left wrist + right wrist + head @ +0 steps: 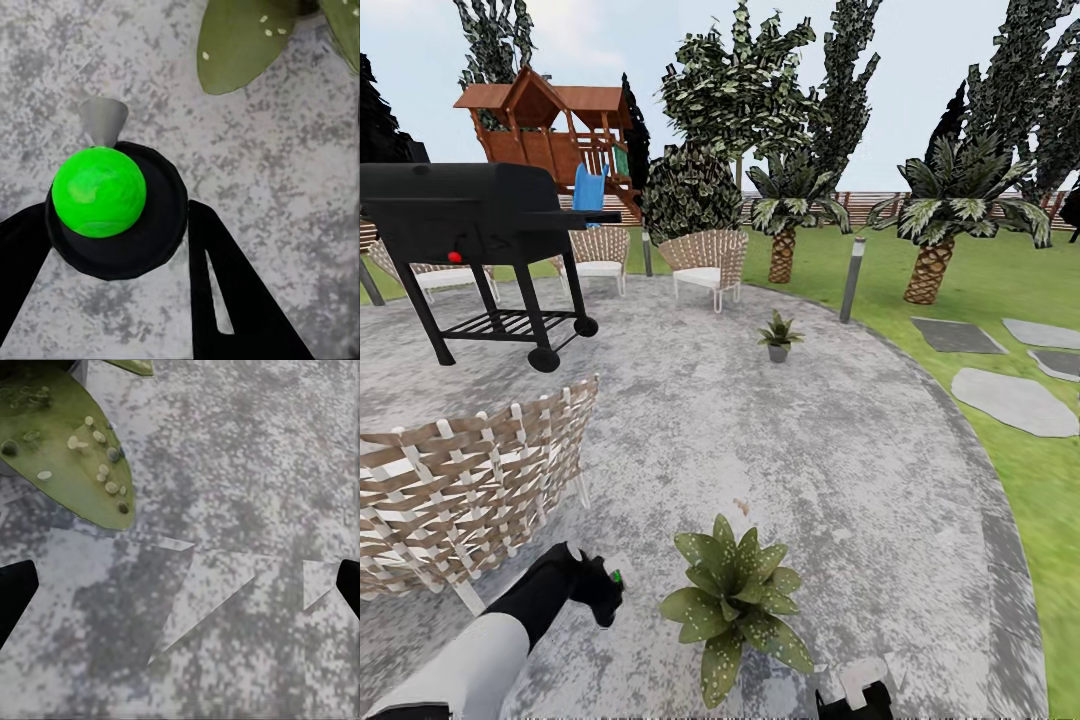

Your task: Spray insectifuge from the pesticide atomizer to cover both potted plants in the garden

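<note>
In the head view, the near potted plant [735, 600] stands on the stone patio just ahead of me, its broad leaves dotted with pale insectifuge specks [745, 560]. The second potted plant [778, 336] is farther back on the patio, in a small grey pot. My left gripper [598, 592] hangs just left of the near plant, shut on the pesticide atomizer [615, 578]. The left wrist view shows the atomizer [101, 195] from above between the black fingers [225, 292], with a speckled leaf [236, 41] beyond. My right gripper [180, 592] is open beside a speckled leaf [67, 457].
A wicker chair [455, 490] stands close on my left and a black grill [470, 215] behind it. More wicker chairs [708, 262] line the patio's far edge. A grey bollard lamp [852, 278], lawn, stepping stones [1015, 400] and palms [935, 255] lie to the right.
</note>
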Available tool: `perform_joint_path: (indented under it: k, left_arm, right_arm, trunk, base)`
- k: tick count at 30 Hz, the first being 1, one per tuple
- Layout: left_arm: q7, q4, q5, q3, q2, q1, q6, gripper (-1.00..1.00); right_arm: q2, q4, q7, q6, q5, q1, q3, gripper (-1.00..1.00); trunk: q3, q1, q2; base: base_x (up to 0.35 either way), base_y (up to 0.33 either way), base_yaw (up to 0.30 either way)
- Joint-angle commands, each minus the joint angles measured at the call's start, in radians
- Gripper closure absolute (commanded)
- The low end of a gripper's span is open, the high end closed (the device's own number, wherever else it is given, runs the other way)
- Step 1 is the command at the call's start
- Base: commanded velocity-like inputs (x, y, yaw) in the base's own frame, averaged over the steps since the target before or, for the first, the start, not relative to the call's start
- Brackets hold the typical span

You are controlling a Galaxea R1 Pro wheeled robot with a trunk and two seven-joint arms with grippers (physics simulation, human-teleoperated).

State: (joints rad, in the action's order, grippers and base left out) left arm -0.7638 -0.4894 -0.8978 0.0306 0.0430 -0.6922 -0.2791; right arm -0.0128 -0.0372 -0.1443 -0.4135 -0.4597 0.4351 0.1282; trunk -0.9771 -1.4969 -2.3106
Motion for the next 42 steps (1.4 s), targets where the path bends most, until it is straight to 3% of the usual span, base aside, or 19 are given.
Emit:
perform_joint_path:
  k: [1,23,42]
  left_arm:
    - [-0.006,-0.003,-0.001,0.018,-0.003,0.000,-0.007,1.00]
    - [-0.005,-0.004,-0.001,0.024,-0.012,-0.001,-0.003,1.00]
    - [-0.005,-0.004,-0.001,0.026,-0.014,0.000,-0.003,1.00]
  right_arm:
    - [0.000,0.001,-0.004,-0.003,-0.011,0.001,0.008,-1.00]
    - [0.000,0.002,-0.004,-0.002,-0.011,0.001,0.007,-1.00]
    - [-0.001,0.003,-0.004,-0.002,-0.011,0.001,0.007,-1.00]
  trunk:
    - [-0.001,0.000,0.000]
    - [-0.001,0.000,0.000]
    - [-0.001,0.000,0.000]
  base:
    - [-0.178,-0.152,0.000]
    - [-0.051,-0.259,0.235]
    - [-0.236,-0.191,0.005]
